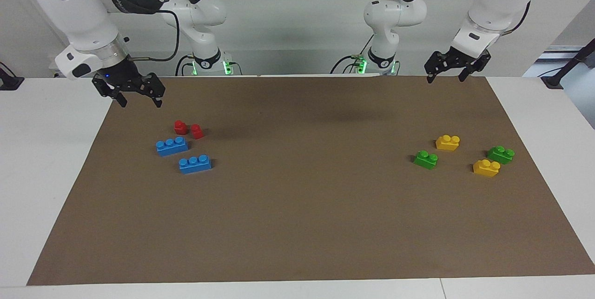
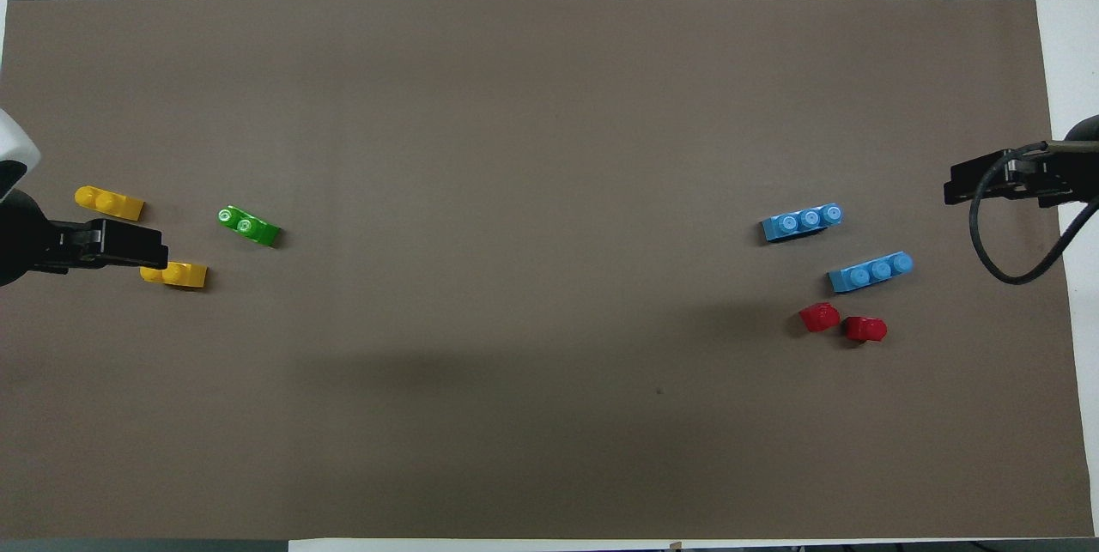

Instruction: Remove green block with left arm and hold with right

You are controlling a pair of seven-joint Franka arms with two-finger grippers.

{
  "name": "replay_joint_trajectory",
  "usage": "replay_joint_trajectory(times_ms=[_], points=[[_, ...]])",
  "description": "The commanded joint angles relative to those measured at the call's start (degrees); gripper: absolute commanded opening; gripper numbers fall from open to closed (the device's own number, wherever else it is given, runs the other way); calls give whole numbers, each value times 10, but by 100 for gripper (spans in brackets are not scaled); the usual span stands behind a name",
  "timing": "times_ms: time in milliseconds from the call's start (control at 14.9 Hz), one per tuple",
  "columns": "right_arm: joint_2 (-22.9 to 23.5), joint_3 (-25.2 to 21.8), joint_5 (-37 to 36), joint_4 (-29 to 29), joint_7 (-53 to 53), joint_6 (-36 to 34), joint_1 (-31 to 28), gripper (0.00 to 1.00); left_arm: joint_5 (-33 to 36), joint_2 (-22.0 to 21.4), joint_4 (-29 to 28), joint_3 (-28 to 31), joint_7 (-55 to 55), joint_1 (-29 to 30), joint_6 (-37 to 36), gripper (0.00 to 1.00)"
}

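The green block (image 1: 426,159) (image 2: 248,226), bright light green with two studs, lies on the brown mat (image 1: 297,224) toward the left arm's end, untouched. My left gripper (image 1: 445,78) (image 2: 129,245) hangs open high over the mat at the left arm's end, well apart from the block. In the overhead view it covers the spot between two yellow bricks. My right gripper (image 1: 141,102) (image 2: 1000,180) hangs open over the mat's edge at the right arm's end, beyond the blue bricks, holding nothing.
A darker green brick (image 1: 500,154) and two yellow bricks (image 1: 448,142) (image 1: 486,168) lie close to the green block. Two blue three-stud bricks (image 1: 172,145) (image 1: 195,164) lie at the right arm's end. White tabletop (image 1: 46,173) borders the mat.
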Motion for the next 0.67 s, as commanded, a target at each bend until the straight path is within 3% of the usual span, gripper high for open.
replay_joint_trajectory(times_ms=[0,602], points=[[0,1,-5,7,-13,-12,-8,100,-9,-4,2,4,18,-1,8,100],[-2,1,-5,3,-11,-13,-9,100,-5,-5,-2,3,37,-3,8,100]])
